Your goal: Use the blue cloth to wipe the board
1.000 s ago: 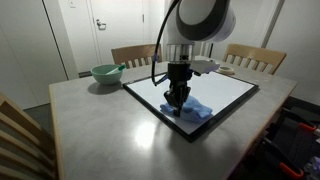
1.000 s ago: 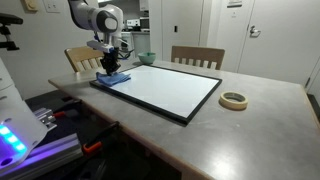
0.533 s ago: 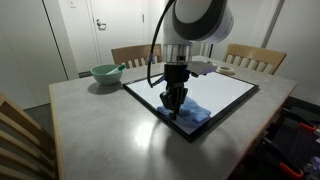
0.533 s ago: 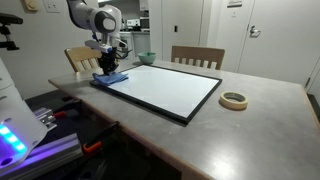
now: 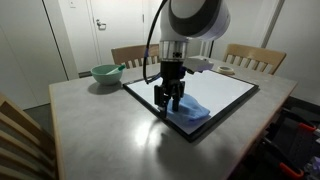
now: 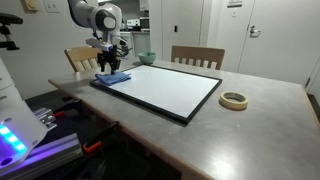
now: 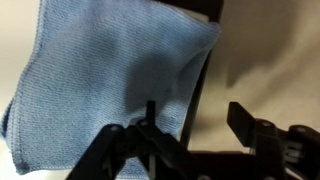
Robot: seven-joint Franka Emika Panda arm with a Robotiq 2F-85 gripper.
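Fingers (image 7: 240,118) stand wide apart and hold nothing, poised over a corner of the board; in the wrist view one is above the cloth and one is past the black frame. Grey surface (image 5: 95,125) carries the board (image 5: 218,88), its white face mostly bare. Cloth (image 5: 193,108) lies on that corner, reaching the frame. Closing here may pinch only a fold or snag the frame, so the cloth could slip off mid-wipe.

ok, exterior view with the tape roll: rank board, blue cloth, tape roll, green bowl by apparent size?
1. Large white black-framed whiteboard.
2. Folded blue fabric cloth and beige tape ring: alike, unranked.
3. Pale green bowl: smallest, but farthest from camera.
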